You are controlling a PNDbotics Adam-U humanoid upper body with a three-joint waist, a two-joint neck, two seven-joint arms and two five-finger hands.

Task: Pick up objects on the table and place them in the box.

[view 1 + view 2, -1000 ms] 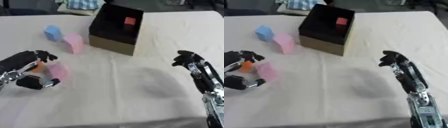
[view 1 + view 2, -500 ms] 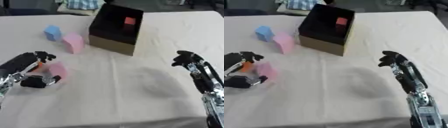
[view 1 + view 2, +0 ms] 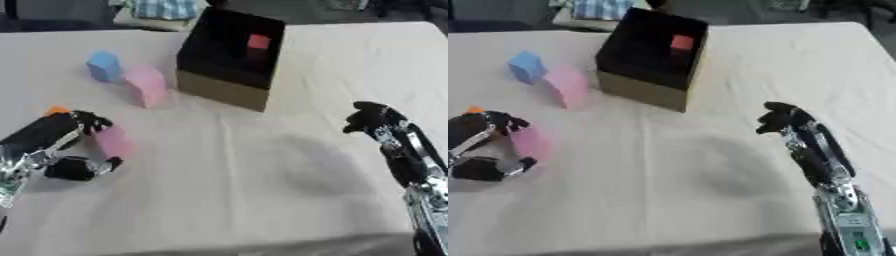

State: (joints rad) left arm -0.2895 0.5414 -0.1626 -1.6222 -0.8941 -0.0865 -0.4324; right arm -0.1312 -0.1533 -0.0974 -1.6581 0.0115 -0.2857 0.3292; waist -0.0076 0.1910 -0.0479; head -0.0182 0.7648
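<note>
A pale cloth covers the surface [image 3: 262, 200], and toward its far middle stands a black box [image 3: 229, 57] with tan lower walls, its top open and a small red block [image 3: 258, 41] lying inside near the far right corner. To the left of the box, a blue block [image 3: 104, 65] sits near the far left, and just beside it, closer to the box, stands a taller pink block [image 3: 145, 86] with a rounded top. At the near left, the robot's left hand [image 3: 63, 145] lies low over the surface with its fingers [image 3: 91, 122] and thumb curled round a second pink block [image 3: 112, 141], which shows between them on the side facing the middle of the surface; whether that block touches the cloth or is lifted off it cannot be told. A small orange thing [image 3: 58, 110] peeks out just behind the left hand, mostly hidden by it. At the right, the right hand [image 3: 780, 120] reaches in from the near right corner on its long arm, well apart from every block and from the box, its dark fingers bent in and holding nothing. Some checked fabric [image 3: 162, 9] lies past the far edge of the surface.
</note>
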